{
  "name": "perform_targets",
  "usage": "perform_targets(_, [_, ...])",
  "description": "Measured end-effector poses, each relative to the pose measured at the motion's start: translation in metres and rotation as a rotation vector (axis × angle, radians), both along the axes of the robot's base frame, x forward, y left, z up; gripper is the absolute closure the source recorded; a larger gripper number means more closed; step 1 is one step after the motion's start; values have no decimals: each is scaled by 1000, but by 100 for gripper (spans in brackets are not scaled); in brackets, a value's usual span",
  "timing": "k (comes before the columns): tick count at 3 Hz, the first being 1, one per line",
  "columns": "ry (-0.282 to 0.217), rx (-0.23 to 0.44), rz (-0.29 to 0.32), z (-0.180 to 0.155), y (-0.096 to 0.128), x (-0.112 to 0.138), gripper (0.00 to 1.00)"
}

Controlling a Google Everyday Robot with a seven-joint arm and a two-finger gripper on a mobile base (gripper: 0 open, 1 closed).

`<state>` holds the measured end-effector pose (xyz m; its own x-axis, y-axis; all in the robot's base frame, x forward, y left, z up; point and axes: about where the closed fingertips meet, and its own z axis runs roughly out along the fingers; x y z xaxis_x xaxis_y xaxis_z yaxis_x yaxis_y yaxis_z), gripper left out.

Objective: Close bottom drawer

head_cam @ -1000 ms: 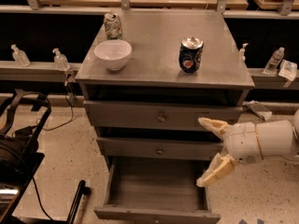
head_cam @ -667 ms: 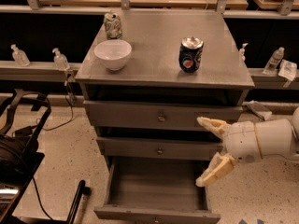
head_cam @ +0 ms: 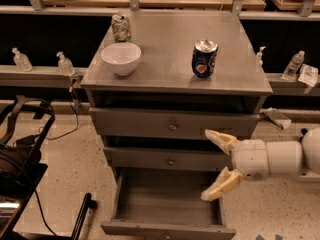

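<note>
In the camera view, the bottom drawer (head_cam: 166,202) stood pulled well out of the grey cabinet. Its hollow lay open to the camera and its front panel ran along the lower edge of the picture, with the knob cut off from sight. The middle drawer (head_cam: 170,160) and the top drawer (head_cam: 172,125) above it were shut or nearly so.

The hand (head_cam: 206,165) came in from the right, level with the middle drawer, its two pale fingers spread wide apart and holding nothing. The upper finger lay across the gap under the top drawer. The lower finger hung over the right wall of the bottom drawer, near its back corner.

The relation that mattered was this: the drawer slid along a line from the camera towards the cabinet, and its front panel lay below the hand and nearer the camera. By my judgement the hand would need to come down and round to that face before it could push inward.

On the tabletop (head_cam: 165,79) stood a white bowl (head_cam: 121,58), a blue can (head_cam: 205,59) and a second can (head_cam: 121,28) at the back.

Against the picture from a second before, the hand had drifted a little leftward, towards the cabinet. The drawer stood just as far out, and the bowl and both cans stood where they had.
</note>
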<state>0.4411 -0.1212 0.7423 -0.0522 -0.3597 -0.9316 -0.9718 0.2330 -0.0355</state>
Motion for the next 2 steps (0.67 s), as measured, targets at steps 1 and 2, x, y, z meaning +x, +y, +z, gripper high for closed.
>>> perform_targets(1, [-55,216,3,-31,24,2,0])
perform_targets(2, [-101,366,55,-76,47,0,0])
